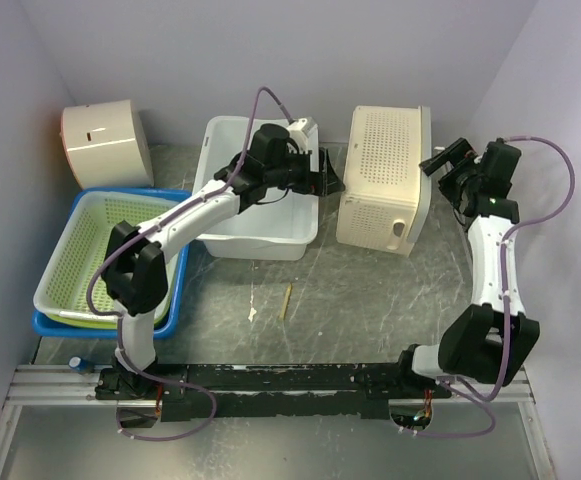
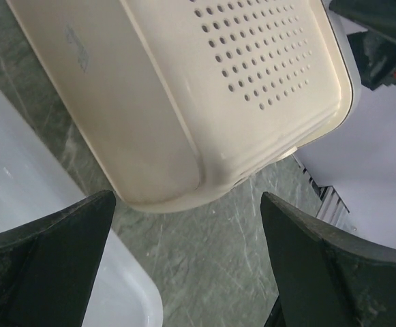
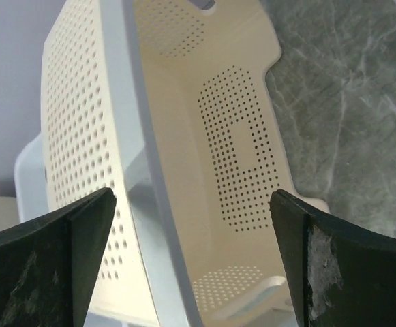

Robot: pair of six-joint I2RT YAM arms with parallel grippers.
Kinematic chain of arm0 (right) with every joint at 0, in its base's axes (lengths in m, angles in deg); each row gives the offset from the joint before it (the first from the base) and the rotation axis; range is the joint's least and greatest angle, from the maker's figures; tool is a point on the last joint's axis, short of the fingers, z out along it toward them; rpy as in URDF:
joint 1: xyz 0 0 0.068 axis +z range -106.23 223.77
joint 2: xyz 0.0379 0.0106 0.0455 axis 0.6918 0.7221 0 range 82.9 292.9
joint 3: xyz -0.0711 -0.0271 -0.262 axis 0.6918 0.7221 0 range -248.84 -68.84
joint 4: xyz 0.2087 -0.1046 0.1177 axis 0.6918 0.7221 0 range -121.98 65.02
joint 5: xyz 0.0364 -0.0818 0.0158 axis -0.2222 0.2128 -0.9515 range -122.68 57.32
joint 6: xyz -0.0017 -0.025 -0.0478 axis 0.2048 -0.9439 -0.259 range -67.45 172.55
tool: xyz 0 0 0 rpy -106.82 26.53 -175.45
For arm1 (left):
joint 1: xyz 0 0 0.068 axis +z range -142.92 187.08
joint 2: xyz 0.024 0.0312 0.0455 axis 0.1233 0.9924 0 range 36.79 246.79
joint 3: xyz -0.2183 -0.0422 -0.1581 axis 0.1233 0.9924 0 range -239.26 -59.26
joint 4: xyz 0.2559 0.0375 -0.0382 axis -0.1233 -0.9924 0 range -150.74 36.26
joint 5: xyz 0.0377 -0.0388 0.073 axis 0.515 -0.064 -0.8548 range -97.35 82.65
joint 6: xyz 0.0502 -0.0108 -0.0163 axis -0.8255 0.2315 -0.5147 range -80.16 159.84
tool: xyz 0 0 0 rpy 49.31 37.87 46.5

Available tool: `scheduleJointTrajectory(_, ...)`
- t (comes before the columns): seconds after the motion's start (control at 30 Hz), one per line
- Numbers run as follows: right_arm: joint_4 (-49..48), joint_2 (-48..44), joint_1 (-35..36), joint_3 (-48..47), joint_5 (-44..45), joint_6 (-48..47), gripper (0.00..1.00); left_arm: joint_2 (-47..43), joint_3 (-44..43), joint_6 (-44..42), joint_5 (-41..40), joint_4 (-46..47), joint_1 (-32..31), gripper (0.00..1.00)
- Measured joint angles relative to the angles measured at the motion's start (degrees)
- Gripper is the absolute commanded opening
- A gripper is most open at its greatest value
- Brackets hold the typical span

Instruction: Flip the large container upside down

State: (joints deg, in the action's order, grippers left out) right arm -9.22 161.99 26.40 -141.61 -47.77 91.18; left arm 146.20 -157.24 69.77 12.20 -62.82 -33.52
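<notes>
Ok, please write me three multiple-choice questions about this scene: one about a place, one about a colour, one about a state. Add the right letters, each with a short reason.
1. Where does the green basket sit?
A. In the blue tray
B. In a sink
C. On a shelf

2. What colour is the large container?
A. Red
B. Cream
C. Black

3. How does the large container lie?
A. Upright, opening upward
B. Fully upside down
C. On its side, opening sideways

Answers:
1 A: the blue rim shows around the basket in the top view.
2 B: its perforated walls look cream in all three views.
3 C: the right wrist view looks straight into its hollow inside.
</notes>
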Motion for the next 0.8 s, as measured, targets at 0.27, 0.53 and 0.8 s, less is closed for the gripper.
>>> scheduleJointTrajectory(0.27, 3.39, -2.43, 6.93, -1.11, 7.02, -5.25, 0.68, 5.66, -4.02, 2.58, 4.94, 3.19, 0.00, 1.00)
scheduleJointTrajectory(0.53, 4.52, -1.70, 7.93, -1.14, 10.71, -6.47, 0.55, 7.56, -4.20, 6.43, 10.29, 6.75, 0.00, 1.00)
scheduleJointTrajectory(0.8, -0.31, -3.63, 7.80, 3.32, 10.21, -3.89, 0.51, 9.92, -4.76, 12.46, 17.81, 13.66, -0.26, 1.00)
